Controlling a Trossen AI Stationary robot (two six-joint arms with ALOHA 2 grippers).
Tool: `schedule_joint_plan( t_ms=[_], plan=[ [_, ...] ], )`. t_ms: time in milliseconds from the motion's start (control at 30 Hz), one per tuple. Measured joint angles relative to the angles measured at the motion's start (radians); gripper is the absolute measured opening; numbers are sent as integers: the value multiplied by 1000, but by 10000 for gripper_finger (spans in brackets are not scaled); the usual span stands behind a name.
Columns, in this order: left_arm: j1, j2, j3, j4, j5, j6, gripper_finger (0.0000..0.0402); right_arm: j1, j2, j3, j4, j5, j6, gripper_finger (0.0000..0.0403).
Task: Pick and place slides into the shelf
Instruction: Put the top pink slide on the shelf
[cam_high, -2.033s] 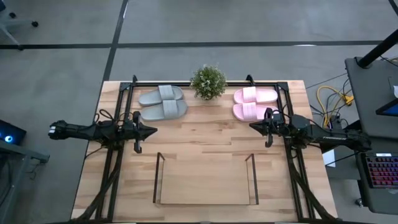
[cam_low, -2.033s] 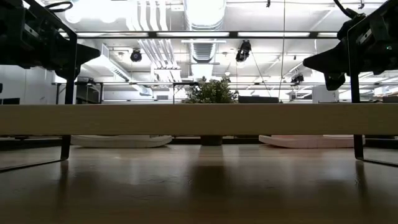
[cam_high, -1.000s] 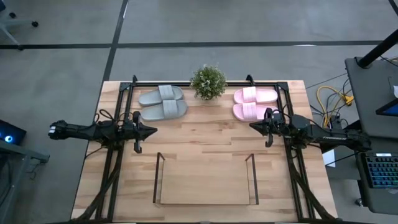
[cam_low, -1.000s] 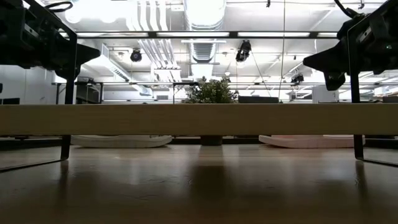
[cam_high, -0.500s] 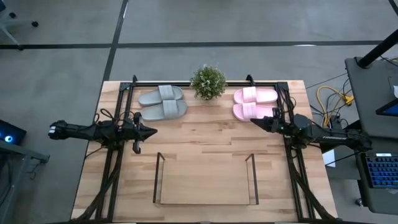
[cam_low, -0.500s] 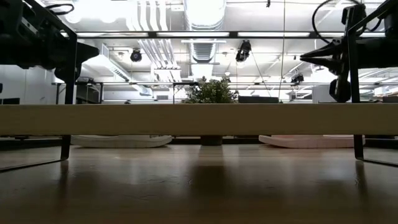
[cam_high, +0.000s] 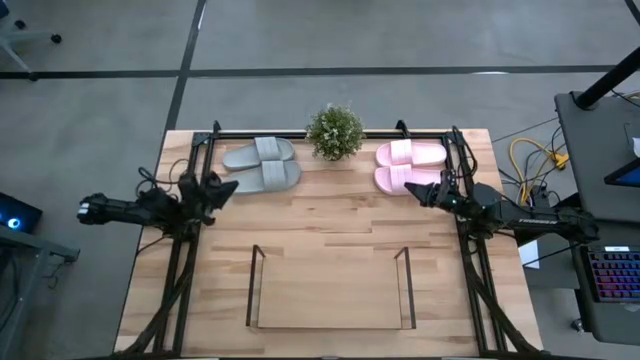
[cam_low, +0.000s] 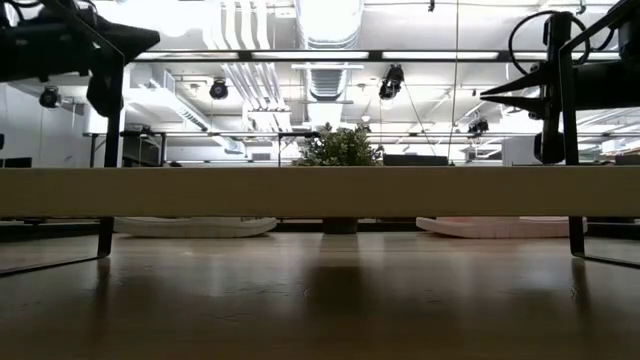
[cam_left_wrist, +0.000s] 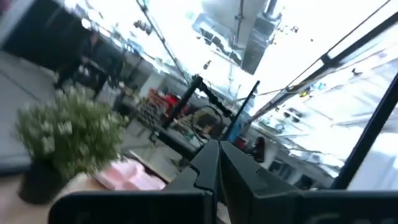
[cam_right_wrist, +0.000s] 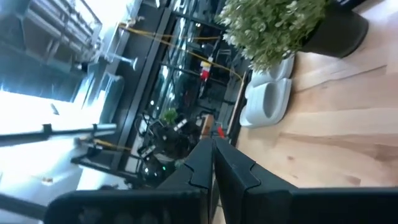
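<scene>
Two grey slides (cam_high: 262, 166) lie side by side, soles down, at the far left of the table. Two light pink slides (cam_high: 408, 166) lie the same way at the far right. The shelf (cam_high: 330, 292), black wire uprights on a light wood base, stands near the front edge; in the low view its base (cam_low: 320, 192) crosses the picture. My left gripper (cam_high: 233, 187) hovers shut just near of the grey pair, tipped upward (cam_low: 152, 40). My right gripper (cam_high: 408, 190) hovers shut, level, beside the pink pair (cam_low: 487, 97). Neither touches anything.
A small potted plant (cam_high: 335, 131) stands between the two pairs at the far edge. Black frame bars (cam_high: 180, 270) run along the table's left and right sides under the arms. Bare wood (cam_high: 330, 215) lies between the slides and the shelf.
My left gripper has risen, tipped its fingers upward and rolled, its tip swinging toward the grey slides. My right gripper has rolled about its own line while staying in place. Both stay shut. The slides and the shelf have not moved.
</scene>
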Motion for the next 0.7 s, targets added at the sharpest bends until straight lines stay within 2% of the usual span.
schedule_joint_plan(
  t_ms=[100,200,300,400,500,567,700],
  plan=[
    [0,17,1,4,-47,53,0,0,-2,0,1,34,-38,9],
    [1,59,1,0,-138,-17,7,0,-2,-1,21,26,-42,19],
    [0,106,19,5,-136,-27,32,0,1,-1,84,-31,-63,51],
    [0,160,49,21,-134,-42,73,0,1,-1,180,-47,-92,101],
    [0,219,64,106,-134,-45,119,0,5,-1,284,-42,-167,152],
    [0,254,70,203,-135,-45,138,0,5,0,336,6,-233,178],
    [0,314,72,404,-137,-42,148,0,6,23,375,41,-351,201]
  ],
)
